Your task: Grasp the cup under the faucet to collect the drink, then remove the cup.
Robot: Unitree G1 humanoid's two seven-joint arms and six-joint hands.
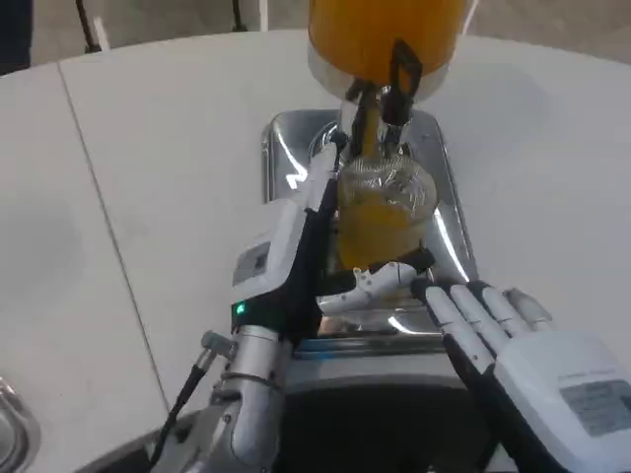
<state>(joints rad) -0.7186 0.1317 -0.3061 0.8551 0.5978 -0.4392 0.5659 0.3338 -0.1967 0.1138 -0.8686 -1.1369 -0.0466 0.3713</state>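
Observation:
A clear glass cup, more than half full of orange drink, is held above the steel drip tray under the black faucet of the orange drink dispenser. My left hand grips the cup from its left side, fingers reaching up along the glass and the thumb wrapping across its front base. My right hand sits at the lower right, fingers apart and pointing toward the cup's base, holding nothing.
The white table spreads to the left and right of the tray. A seam runs down the tabletop on the left. A metal object shows at the bottom-left corner.

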